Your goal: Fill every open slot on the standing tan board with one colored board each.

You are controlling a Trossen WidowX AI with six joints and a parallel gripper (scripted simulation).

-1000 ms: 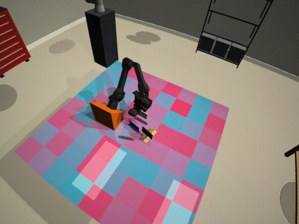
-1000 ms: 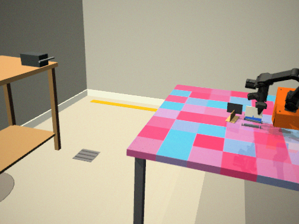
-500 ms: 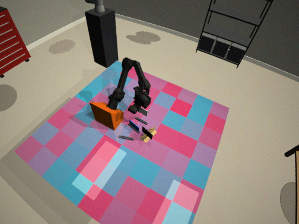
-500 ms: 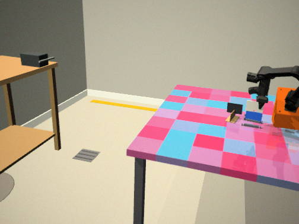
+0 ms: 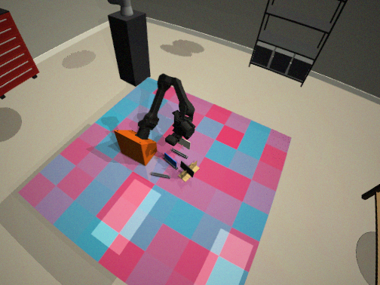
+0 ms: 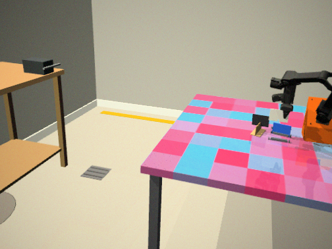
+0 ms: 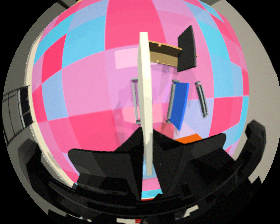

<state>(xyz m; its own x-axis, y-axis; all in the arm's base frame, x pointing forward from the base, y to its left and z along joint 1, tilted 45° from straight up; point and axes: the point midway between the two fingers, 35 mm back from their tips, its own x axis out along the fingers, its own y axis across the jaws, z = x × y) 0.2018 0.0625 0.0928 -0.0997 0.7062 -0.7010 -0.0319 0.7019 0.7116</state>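
end effector (image 5: 179, 142) (image 6: 285, 111) (image 7: 145, 159) pinches white board (image 5: 185, 143) (image 6: 276, 114) (image 7: 144, 95), aloft over table (image 5: 222, 176) (image 6: 184, 138) (image 7: 87, 80). tan board (image 5: 188, 171) (image 6: 258, 130) (image 7: 166, 54) stands with black board (image 5: 187, 169) (image 6: 260, 120) (image 7: 187, 49) crosswise; blue board (image 5: 170, 160) (image 6: 281, 128) (image 7: 180, 106) waits in holder. best carried high, squared to a free slot, then pressed straight down.

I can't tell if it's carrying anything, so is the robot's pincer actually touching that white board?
Touching: the wrist view shows the pincer clamped on the white board, one dark finger against each side.
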